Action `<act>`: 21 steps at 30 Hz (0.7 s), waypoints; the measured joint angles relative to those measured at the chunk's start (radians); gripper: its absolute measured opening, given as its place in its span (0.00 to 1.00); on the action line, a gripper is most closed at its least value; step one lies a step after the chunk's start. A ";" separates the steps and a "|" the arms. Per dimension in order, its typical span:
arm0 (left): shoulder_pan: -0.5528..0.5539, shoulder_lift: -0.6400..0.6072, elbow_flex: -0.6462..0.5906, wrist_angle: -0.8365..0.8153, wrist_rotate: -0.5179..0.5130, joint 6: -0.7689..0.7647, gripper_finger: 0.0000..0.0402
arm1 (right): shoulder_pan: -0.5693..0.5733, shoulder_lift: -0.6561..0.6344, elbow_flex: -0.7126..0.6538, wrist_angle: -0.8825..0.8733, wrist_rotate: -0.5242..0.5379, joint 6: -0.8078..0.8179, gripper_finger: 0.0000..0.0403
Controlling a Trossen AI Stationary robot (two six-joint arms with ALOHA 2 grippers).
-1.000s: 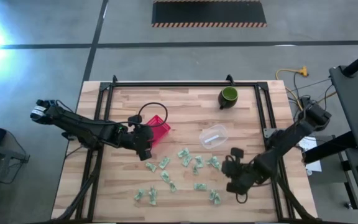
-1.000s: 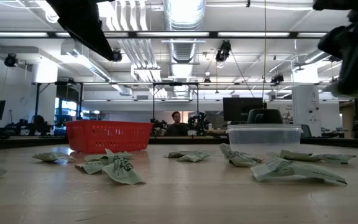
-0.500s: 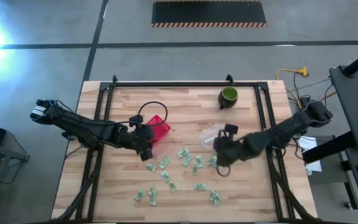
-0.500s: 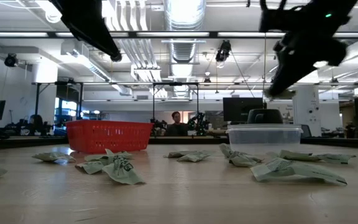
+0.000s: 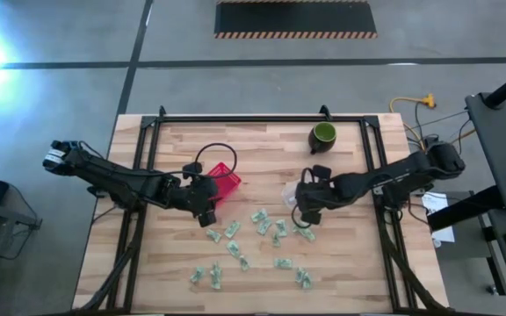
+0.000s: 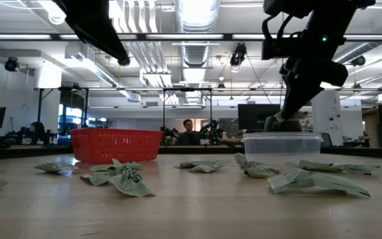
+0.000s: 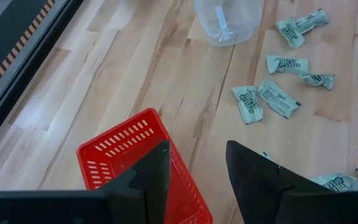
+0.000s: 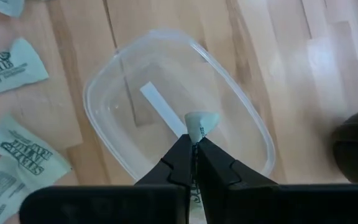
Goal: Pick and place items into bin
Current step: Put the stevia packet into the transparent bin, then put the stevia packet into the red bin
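Note:
Several pale green-and-white wrapped items (image 5: 262, 224) lie scattered on the wooden table, also low in the low view (image 6: 128, 180). My right gripper (image 8: 194, 144) is shut on one item and hangs over the clear plastic bin (image 8: 114, 93), which stands on the table (image 6: 282, 147). In the high view this gripper (image 5: 304, 211) covers part of the bin (image 5: 290, 191). My left gripper (image 7: 194, 165) stands open above the near side of a red basket (image 7: 126, 165), holding nothing; it also shows in the high view (image 5: 207, 204). My right gripper pinches one item between its two fingertips. A small pale end of the item (image 8: 201, 122) sticks out past the fingertips; the fingers hide the rest. The fingers slant down from above. The item is lifted clear, over the inside of the bin.
A dark green cup (image 5: 323, 136) stands at the far right of the table. The red basket (image 5: 227, 183) sits left of centre, with a black cable looping behind it. Metal rails (image 5: 262, 118) frame the table's far and side edges.
My right gripper, shut throughout, has swung from the table's near right toward the far edge and the left. It has turned as it went and now hangs over the clear bin.

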 joint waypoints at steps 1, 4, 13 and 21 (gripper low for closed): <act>0.000 0.000 0.000 0.001 0.000 0.000 0.35 | 0.000 0.002 0.000 0.011 0.000 -0.007 0.03; 0.000 0.000 0.000 0.002 0.000 0.000 0.35 | -0.002 0.004 0.000 0.024 0.000 -0.018 0.08; 0.000 0.000 0.000 0.018 0.062 0.000 0.35 | -0.011 0.002 0.000 0.027 0.005 -0.002 0.26; -0.038 0.000 0.001 -0.031 0.360 -0.058 0.35 | 0.052 -0.085 -0.001 0.031 -0.018 0.024 0.32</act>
